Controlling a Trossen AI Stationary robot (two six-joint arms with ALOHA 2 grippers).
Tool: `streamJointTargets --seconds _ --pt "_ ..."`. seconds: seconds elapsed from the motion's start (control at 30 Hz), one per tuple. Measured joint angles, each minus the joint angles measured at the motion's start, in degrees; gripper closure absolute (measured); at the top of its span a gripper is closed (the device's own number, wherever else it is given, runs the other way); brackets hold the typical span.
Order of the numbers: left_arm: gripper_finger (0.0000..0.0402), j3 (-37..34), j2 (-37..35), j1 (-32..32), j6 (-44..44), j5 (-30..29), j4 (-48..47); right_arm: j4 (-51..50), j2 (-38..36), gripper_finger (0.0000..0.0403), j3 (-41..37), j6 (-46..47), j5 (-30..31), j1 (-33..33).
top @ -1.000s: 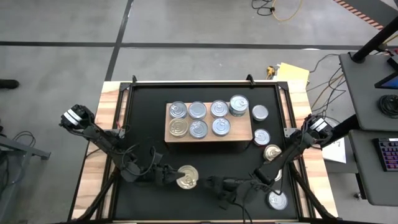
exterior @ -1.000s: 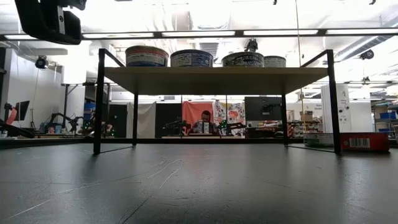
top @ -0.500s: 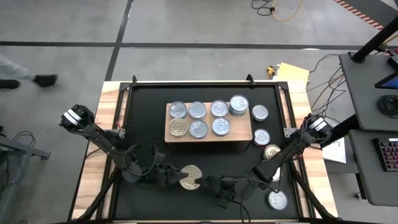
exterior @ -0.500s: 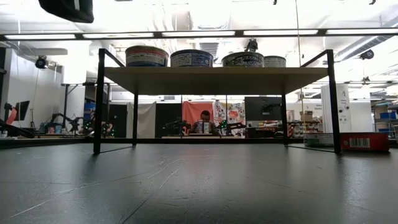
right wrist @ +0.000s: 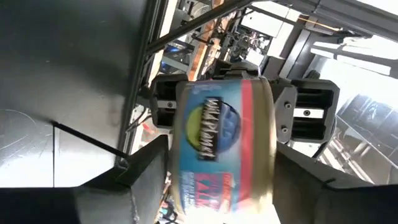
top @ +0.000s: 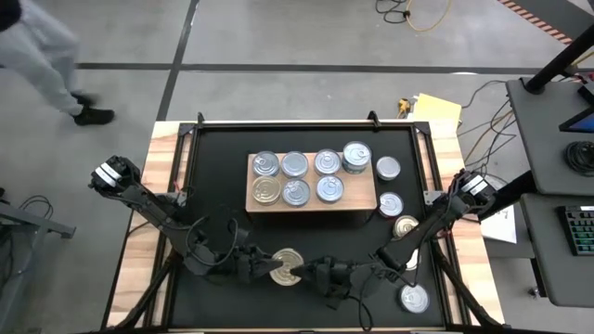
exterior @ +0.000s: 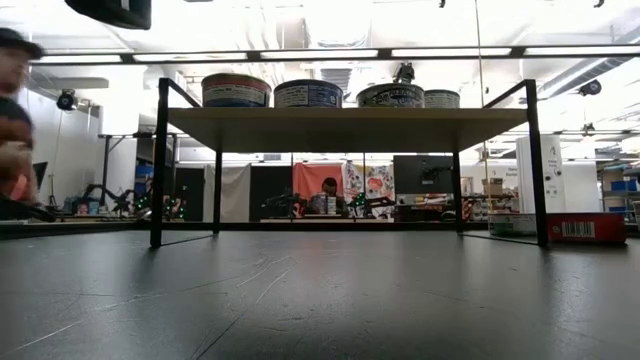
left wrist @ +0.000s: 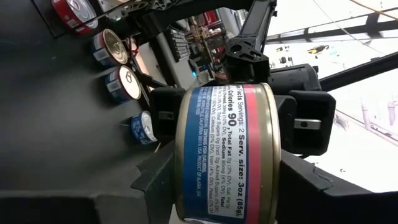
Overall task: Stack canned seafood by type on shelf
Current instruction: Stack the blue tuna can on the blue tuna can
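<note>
While both arms' jaws pinch one can (left wrist: 227, 155), its label reads "Calories 90" and "3oz (85g)".

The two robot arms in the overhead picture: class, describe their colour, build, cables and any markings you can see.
Both arms are dark, nearly black, built of slim jointed segments. Each shoulder joint carries a black-and-white block, with black cables looping along the links. The left gripper and the right gripper have squared black fingers made of blocky plastic, each with a small pale screw or pin on its face. No lettering is readable.
</note>
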Motion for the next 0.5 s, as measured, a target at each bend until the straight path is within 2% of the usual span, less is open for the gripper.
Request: streamJointTargets --seconds 0.23,0.5 --pt "0.0167 0.79 0.00 0.02 2.57 -0.08 -0.69 0.35 0.00 0.0217 0.00 0.04 0.04 0.00" --pt "0.0152 0.74 -0.58 0.15 9.74 -2.08 -1.07 2.23 0.00 0.0213 -0.02 1.63 1.57 -0.02"
